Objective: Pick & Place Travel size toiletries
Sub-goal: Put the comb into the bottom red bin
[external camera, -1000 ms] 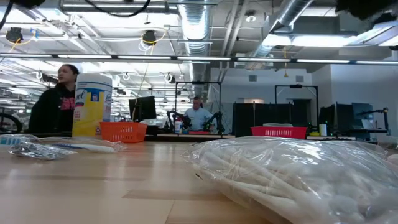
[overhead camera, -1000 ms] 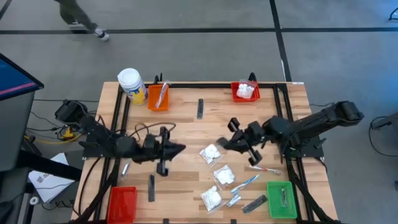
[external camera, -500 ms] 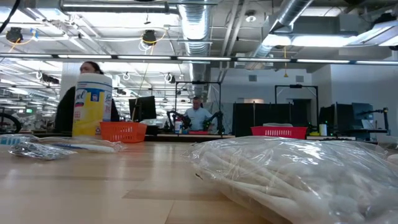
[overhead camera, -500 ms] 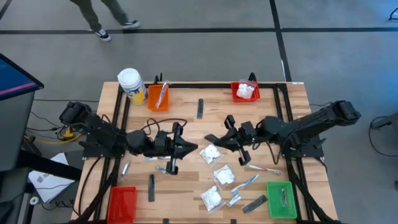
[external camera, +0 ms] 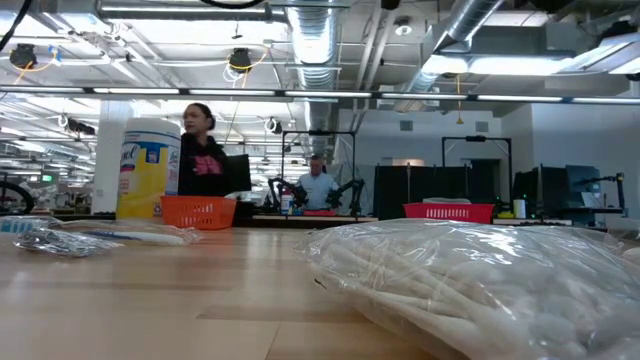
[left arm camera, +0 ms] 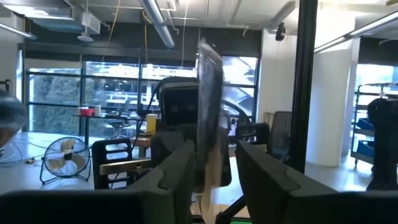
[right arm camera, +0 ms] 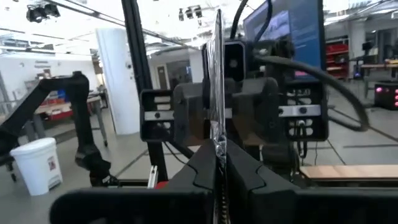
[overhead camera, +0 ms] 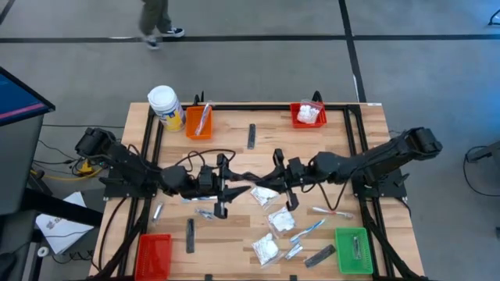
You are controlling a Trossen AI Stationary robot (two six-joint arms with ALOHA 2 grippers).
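Over the table's middle my two grippers meet tip to tip. My right gripper (overhead camera: 269,185) (right arm camera: 219,163) is shut on a small silvery sachet (right arm camera: 217,74). My left gripper (overhead camera: 237,187) (left arm camera: 214,168) is open, its fingers standing on either side of the same sachet (left arm camera: 209,112). On the wooden table lie white puffy packets (overhead camera: 266,193) (overhead camera: 281,221) (overhead camera: 266,248), toothbrushes (overhead camera: 332,211) (overhead camera: 308,228) and dark grey bars (overhead camera: 190,234) (overhead camera: 251,136) (overhead camera: 319,255). One packet (external camera: 480,290) fills the front of the low view. My right gripper pinches one end of the silvery sachet (right arm camera: 218,144) between its two fingers. The fingers come roughly level from the table's right side. The sachet stands on edge, lifted clear of the table, and its free end reaches between my left gripper's fingers.
An orange bin (overhead camera: 198,121) and a white-capped yellow jar (overhead camera: 165,108) stand at the far left, and a red bin (overhead camera: 308,115) at the far right. Another red bin (overhead camera: 153,256) sits near left, a green bin (overhead camera: 353,250) near right. A person walks beyond the far edge.
Both grippers have closed in on each other over the table's middle, the left moving toward the right edge and the right toward the left edge. The person beyond the table has walked from left to right.
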